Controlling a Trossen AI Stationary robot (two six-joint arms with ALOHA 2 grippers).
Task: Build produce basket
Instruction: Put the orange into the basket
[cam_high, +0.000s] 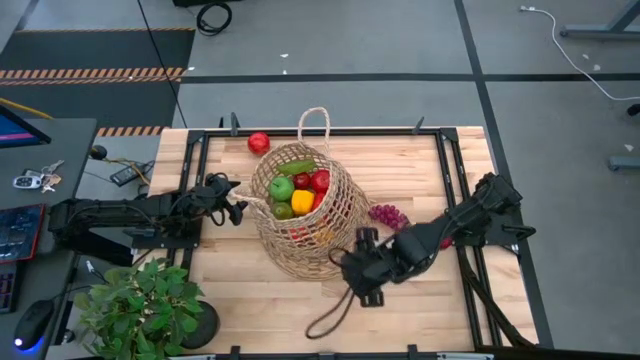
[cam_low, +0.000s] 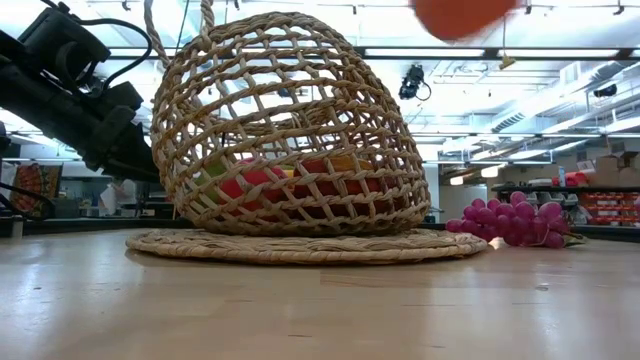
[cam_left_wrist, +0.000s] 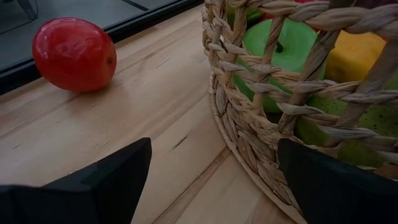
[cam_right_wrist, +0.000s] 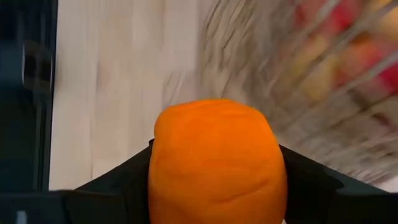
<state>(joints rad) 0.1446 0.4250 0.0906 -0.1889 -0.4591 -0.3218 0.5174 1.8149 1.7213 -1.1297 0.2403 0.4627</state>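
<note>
The tan wicker basket (cam_high: 305, 215) lies tipped in the middle of the table, its opening toward the far left. A green apple (cam_high: 282, 187), a yellow pepper (cam_high: 302, 201) and red pieces lie inside it. My left gripper (cam_high: 236, 206) is open at the basket's left rim (cam_left_wrist: 242, 118); the rim wall stands beside one finger. My right gripper (cam_high: 360, 272) is at the basket's near right side, shut on an orange (cam_right_wrist: 217, 162). A red fruit (cam_high: 259, 142) and purple grapes (cam_high: 388, 215) lie on the table. My left gripper has one finger (cam_left_wrist: 329, 186) close against the basket's woven wall and the other (cam_left_wrist: 112, 180) over bare table; I cannot tell whether it touches the wicker. My right gripper pinches the orange by its two opposite sides (cam_right_wrist: 163, 168) between its two fingers. The orange is lifted well clear of the table and shows at the top of the low view (cam_low: 465, 15).
A leafy potted plant (cam_high: 140, 305) stands at the near left corner. One loop handle (cam_high: 315, 120) lies toward the far edge, and a dark cable loop (cam_high: 330, 312) hangs from my right gripper toward the near edge. Dark frame rails (cam_high: 455, 170) border the table. Bare wood shows at the near right.
</note>
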